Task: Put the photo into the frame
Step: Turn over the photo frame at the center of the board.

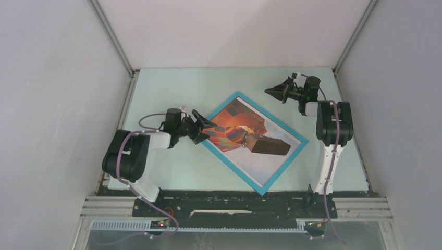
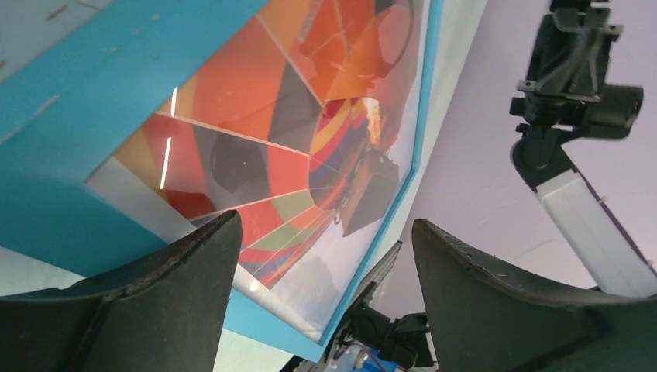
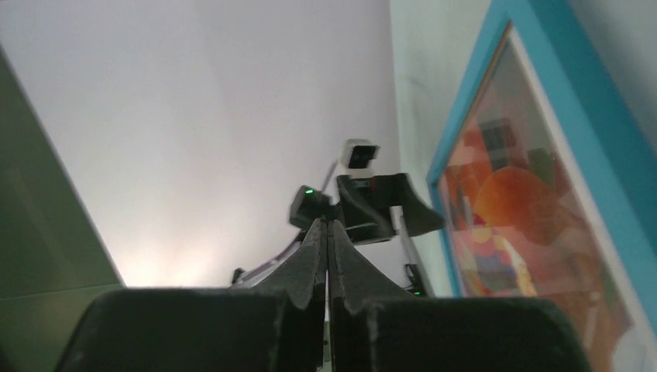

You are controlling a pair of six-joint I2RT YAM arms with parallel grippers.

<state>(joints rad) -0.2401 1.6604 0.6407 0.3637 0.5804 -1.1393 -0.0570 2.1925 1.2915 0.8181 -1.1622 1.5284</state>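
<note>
Lying diagonally on the pale green table [image 1: 172, 86], the turquoise frame [image 2: 116, 62] shows the orange-red balloon photo [image 1: 232, 127] inside its border. Left gripper [image 1: 207, 131] is spread wide at the frame's left edge. Right gripper [image 1: 268, 91] is pressed together, hanging beyond the far edge.

left end effector [image 1: 208, 130] spread wide, right end effector [image 1: 269, 91] pinched closed

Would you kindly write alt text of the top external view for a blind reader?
A turquoise frame lies diagonally on the table, the balloon photo showing inside it. The open left gripper is at its left corner; the shut right gripper points clear of it.
</note>
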